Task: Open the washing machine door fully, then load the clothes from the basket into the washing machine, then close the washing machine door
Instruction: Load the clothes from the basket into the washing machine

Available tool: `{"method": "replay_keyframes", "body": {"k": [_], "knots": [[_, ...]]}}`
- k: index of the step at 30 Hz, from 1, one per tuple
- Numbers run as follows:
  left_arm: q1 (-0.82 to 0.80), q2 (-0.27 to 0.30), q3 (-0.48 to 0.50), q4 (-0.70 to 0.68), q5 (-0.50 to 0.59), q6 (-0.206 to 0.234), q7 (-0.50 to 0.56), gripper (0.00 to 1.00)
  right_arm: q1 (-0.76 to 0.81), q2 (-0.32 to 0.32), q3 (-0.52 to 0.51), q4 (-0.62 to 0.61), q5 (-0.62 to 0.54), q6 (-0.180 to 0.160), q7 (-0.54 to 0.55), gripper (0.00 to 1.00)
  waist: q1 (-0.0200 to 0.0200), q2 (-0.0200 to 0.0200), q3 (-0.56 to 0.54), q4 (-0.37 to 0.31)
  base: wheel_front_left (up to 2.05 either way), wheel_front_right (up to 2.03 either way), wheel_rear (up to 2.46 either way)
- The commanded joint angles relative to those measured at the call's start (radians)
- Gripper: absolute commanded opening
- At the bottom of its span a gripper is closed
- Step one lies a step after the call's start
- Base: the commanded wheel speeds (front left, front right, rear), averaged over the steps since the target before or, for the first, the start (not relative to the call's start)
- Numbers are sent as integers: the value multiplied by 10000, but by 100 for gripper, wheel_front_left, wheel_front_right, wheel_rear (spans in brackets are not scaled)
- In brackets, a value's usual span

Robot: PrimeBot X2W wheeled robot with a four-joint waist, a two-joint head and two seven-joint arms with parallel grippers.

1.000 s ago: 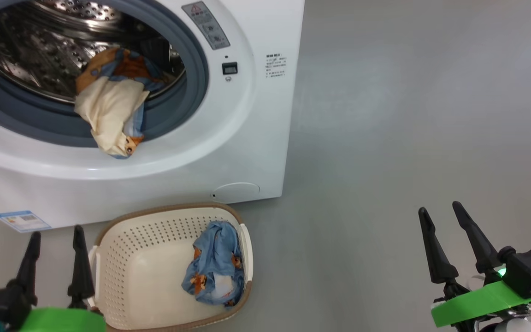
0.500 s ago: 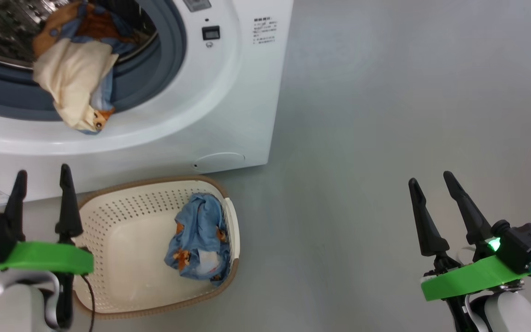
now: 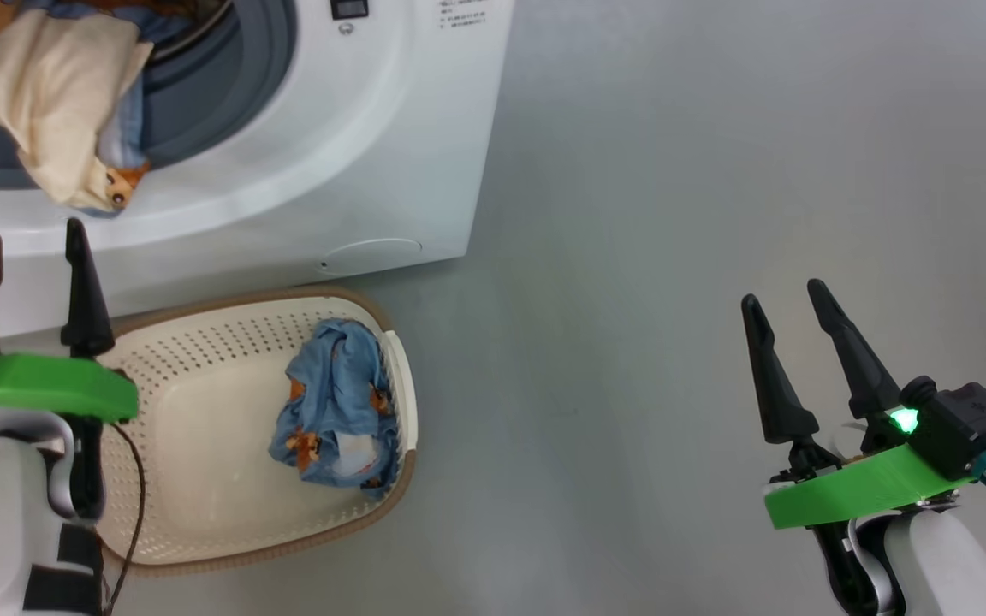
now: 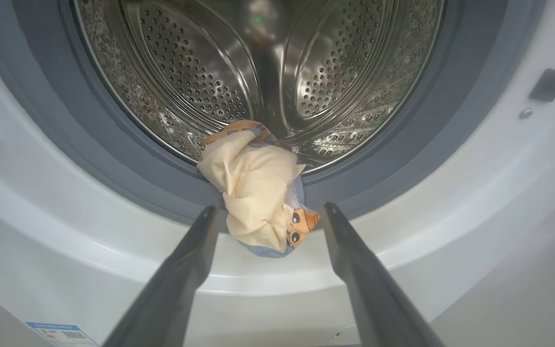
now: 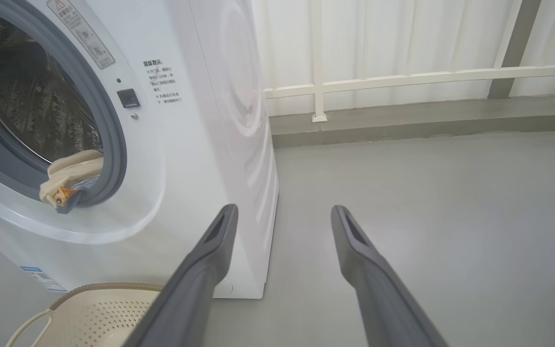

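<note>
Washing machine (image 3: pixel 356 128): white front loader on the grey floor (image 3: pixel 673 214), at the upper left of the head view. The round opening is uncovered, exposing the steel drum (image 4: pixel 195 72) and the grey rubber ring (image 4: pixel 403 125).
First garment (image 4: pixel 253 188): cream and blue bundle lying across the lower lip of the rubber ring. Part of it rests inside the drum; the printed end hangs outward over the white front.
Second garment (image 3: pixel 330 402): crumpled blue piece inside the basket, against its right-hand wall.
Basket (image 3: pixel 202 342): cream, perforated, brown rim. It stands on the floor just in front of the washing machine, below the round flap (image 3: pixel 373 254).
Left gripper (image 3: pixel 31 235): fingers spread wide, nothing between them. It hangs above the left end of the basket. In the left wrist view the fingers point at the first garment, one to each side of it, without contact.
Right gripper (image 3: pixel 782 293): fingers spread wide, empty. It hangs over bare floor, well to the right of the basket and the washing machine.
Background: white railing (image 5: pixel 403 77) behind the machine, in the right wrist view.
</note>
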Motion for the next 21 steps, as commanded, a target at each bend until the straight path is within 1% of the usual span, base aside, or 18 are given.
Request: {"method": "replay_keyframes", "body": {"k": [1,5,12,16,21], "knots": [[-322,396,172,-19,-73,6,-63,100,-178,-86,261,-259,-103,46,-82,100,-1,0,202,-131,0,0,0],[-813,534,91,480,-128,6,-63,100,-315,-53,350,-264,-103,46,-82,100,-1,0,453,-230,0,0,0],[-1864,885,-367,1643,-294,6,-63,100,-673,1,523,-286,-128,46,-82,100,-1,0,1019,-423,0,0,0],[-2346,1099,-688,2204,-421,6,-63,100,-789,21,574,-269,-136,46,-82,100,-1,0,1175,-497,0,0,0],[-2839,1379,-843,2791,-567,6,-63,100,-888,47,657,-258,-123,46,-82,100,-1,0,1320,-626,0,0,0]]}}
